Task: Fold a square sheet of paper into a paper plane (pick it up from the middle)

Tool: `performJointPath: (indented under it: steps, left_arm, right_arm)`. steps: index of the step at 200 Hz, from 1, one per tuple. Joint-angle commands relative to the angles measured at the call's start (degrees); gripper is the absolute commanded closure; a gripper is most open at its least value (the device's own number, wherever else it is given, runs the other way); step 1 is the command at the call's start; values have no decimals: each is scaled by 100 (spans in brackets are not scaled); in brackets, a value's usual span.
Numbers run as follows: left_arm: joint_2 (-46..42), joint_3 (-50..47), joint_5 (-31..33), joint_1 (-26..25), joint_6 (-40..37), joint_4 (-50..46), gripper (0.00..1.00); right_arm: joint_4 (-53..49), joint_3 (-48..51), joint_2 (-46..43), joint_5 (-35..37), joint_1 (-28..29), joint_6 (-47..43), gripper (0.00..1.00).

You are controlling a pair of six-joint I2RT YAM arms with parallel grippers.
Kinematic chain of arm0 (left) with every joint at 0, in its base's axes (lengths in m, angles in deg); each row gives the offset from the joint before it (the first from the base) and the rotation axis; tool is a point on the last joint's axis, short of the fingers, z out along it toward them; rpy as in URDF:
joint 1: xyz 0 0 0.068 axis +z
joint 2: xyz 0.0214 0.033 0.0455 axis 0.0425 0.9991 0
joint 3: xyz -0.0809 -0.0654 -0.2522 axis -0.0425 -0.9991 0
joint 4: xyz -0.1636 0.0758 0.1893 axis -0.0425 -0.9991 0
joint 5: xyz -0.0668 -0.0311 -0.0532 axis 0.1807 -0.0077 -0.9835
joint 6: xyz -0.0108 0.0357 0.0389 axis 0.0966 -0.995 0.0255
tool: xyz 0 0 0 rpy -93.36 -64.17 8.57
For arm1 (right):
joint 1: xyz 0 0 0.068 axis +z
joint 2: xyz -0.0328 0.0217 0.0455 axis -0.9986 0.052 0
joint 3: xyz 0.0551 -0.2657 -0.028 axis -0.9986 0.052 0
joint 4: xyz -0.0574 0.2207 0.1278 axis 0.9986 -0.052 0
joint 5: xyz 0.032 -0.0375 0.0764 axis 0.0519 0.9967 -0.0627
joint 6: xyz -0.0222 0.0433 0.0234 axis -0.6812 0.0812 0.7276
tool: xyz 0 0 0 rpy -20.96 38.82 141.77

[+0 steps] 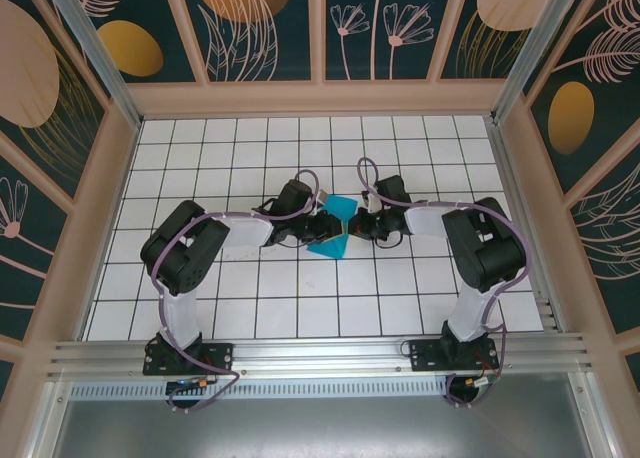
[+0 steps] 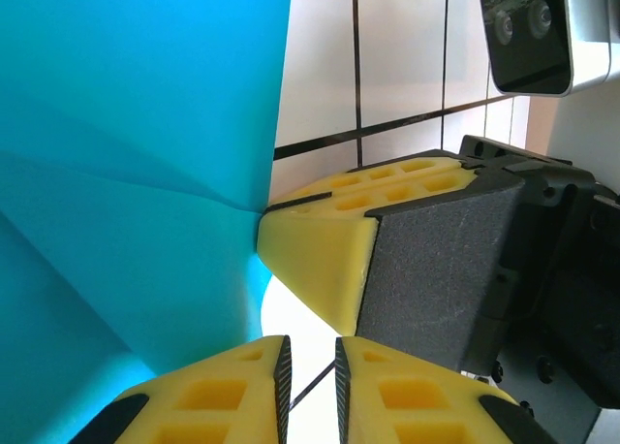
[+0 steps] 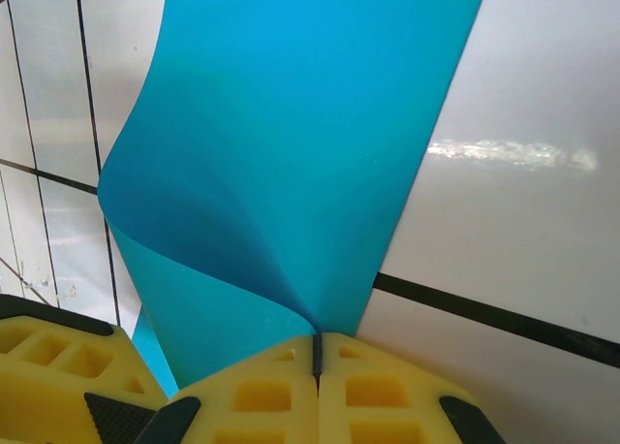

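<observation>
Pinching sheet (image 3: 291,124) edge in right pincer (image 3: 316,349), pressed together; left pincer (image 2: 308,371) narrowly spread, empty, facing it tip to tip, sheet just beside.

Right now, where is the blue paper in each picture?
Top external: the blue paper lies in the middle of the table.
Left wrist: the blue paper is on the left half, close up.
Right wrist: the blue paper runs from top centre down into the shut right tool.
Shared landmark: the table's black grid lines.
</observation>
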Motion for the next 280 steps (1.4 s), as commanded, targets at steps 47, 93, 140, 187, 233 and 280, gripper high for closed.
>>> performJointPath:
  steps: [47,93,140,187,233,280]
  left_arm:
    - [192,163,-78,-48,-130,-162,78]
    - [213,192,-51,-57,-155,-240,78]
    - [262,192,-53,-58,-156,-266,79]
    - [283,198,-28,-64,-160,-295,79]
    - [283,199,35,-65,-169,-359,79]
    - [249,181,87,-61,-172,-378,80]
  right_arm:
    - [-98,-188,114,79,-6,-138,94]
    - [-108,-200,133,99,-6,-148,94]
    - [-117,-223,181,117,-1,-151,95]
    - [-88,-245,179,98,-1,-177,95]
    - [-23,-247,121,9,-6,-221,95]
    - [105,-203,46,-105,-6,-239,95]
